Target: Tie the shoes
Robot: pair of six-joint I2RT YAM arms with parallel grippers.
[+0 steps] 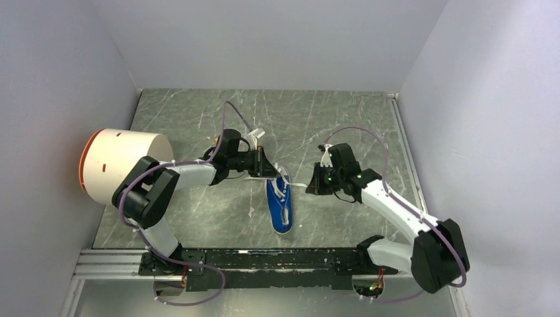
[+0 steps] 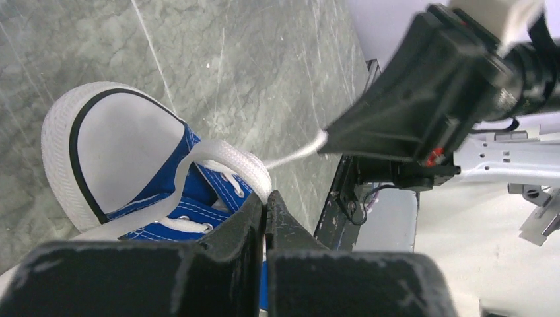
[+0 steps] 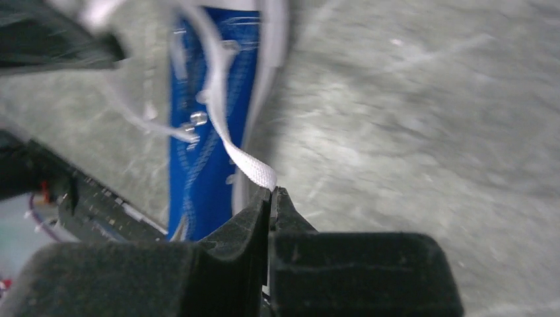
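I hold the left gripper [image 2: 265, 198] and right gripper [image 3: 271, 193] each pinched on a flat white lace [image 3: 254, 170], spread to opposite sides for tension, the small blue canvas sneaker [image 1: 280, 205] lying between them.

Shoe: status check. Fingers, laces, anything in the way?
Left fingers shut on lace. Right fingers shut on lace end, pulled taut. Shoe on its sole, no bow yet. White drum off left, not in the way.

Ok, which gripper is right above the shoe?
The left gripper, pinching laces right over the blue sneaker; the right gripper stands off beside it, gripping a lace end.
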